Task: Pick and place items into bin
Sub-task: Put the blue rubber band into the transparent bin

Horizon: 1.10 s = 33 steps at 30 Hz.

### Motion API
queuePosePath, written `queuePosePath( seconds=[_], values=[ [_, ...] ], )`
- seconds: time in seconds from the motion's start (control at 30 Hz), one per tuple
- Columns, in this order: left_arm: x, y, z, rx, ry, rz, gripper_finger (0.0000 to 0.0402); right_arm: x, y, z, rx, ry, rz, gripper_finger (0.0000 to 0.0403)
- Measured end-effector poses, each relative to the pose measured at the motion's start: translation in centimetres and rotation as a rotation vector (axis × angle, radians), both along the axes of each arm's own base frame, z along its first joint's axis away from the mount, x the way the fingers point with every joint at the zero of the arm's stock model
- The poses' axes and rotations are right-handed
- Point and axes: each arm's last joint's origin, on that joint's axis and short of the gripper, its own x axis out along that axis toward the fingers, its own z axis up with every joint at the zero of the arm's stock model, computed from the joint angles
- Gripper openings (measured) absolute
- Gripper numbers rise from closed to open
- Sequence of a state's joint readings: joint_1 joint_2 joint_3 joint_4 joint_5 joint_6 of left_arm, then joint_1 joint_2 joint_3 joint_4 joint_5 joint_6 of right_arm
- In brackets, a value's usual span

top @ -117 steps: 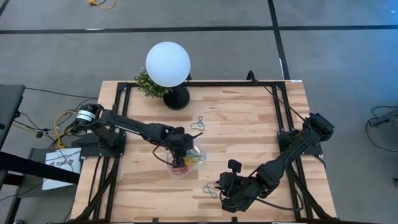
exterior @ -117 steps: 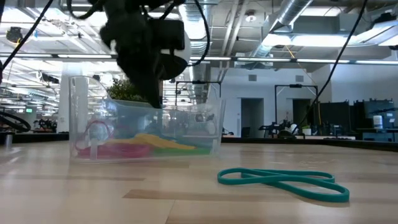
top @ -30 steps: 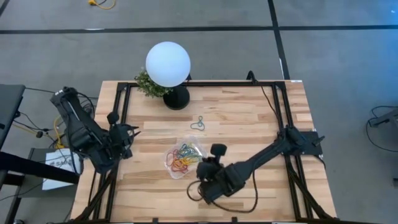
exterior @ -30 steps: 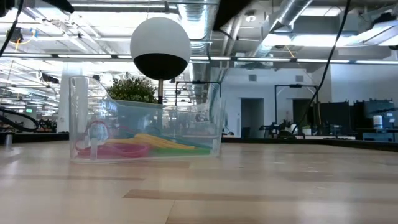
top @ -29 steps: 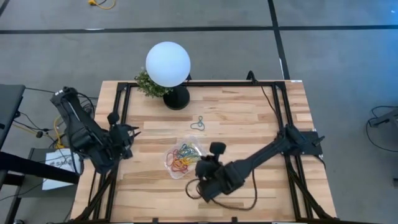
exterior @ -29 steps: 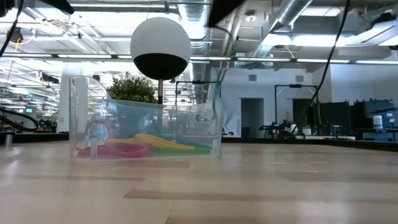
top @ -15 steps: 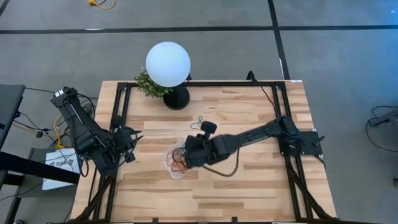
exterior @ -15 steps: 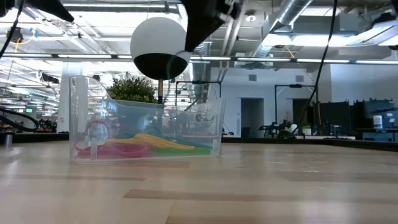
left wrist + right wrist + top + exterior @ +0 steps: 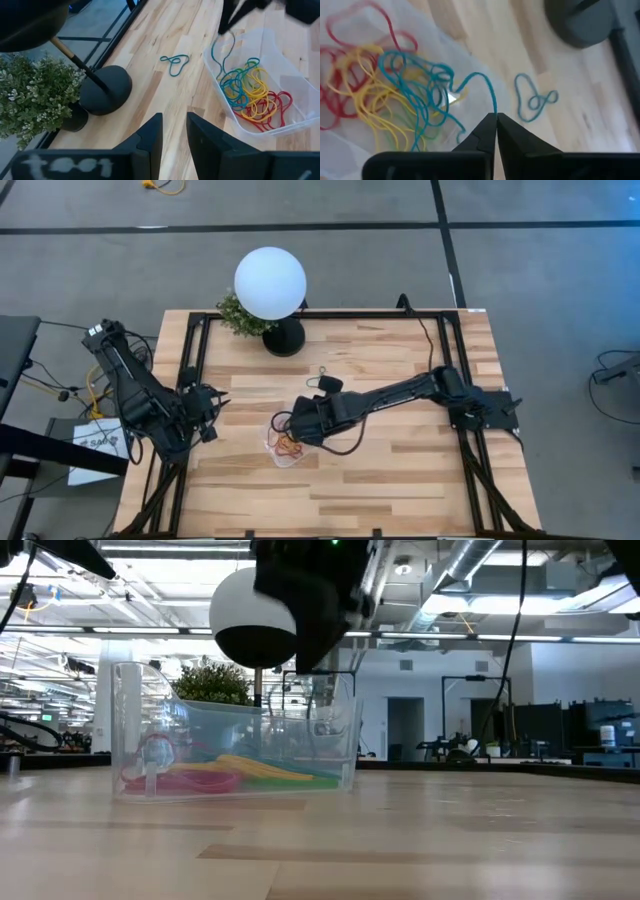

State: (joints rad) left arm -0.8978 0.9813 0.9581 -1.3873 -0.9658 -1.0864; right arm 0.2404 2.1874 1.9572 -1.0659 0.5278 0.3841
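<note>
Over the bin [image 9: 285,442], right gripper [image 9: 496,118] clamped on a teal loop [image 9: 485,85], its lower end lost among piled bands [image 9: 252,92]. Left gripper [image 9: 172,132] parted, table's left edge.

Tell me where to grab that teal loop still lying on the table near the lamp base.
Take the teal loop at its twisted waist, where the strands cross and bunch. It lies flat on the wood, so bring the end effector straight down from above, fingers straddling the crossing. The lamp base sits close by, so keep clear of that side.
</note>
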Motion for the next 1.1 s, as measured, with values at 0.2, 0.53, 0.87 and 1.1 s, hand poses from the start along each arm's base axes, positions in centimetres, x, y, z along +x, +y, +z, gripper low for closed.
queuePosePath(
  seconds=[0.2,0.53,0.87,1.1],
  values=[
    [0.0,0.0,0.0,-0.001,-0.001,0.0,0.0077,0.5,0.0,-2.7,-0.013,0.079,-0.001,0.0043],
    [0.1,-0.1,0.1,-0.059,-0.055,0.043,0.0077,-0.2,0.2,-1.1,-0.017,0.088,0.008,0.0087],
    [0.1,-0.1,0.1,-0.095,-0.071,0.068,0.0077,-3.3,0.1,2.6,-0.127,0.352,0.004,0.0086],
    [0.3,0.0,0.0,-0.152,-0.097,0.126,0.0077,-5.6,-1.1,8.2,-0.039,0.227,0.005,0.0086]
  ],
)
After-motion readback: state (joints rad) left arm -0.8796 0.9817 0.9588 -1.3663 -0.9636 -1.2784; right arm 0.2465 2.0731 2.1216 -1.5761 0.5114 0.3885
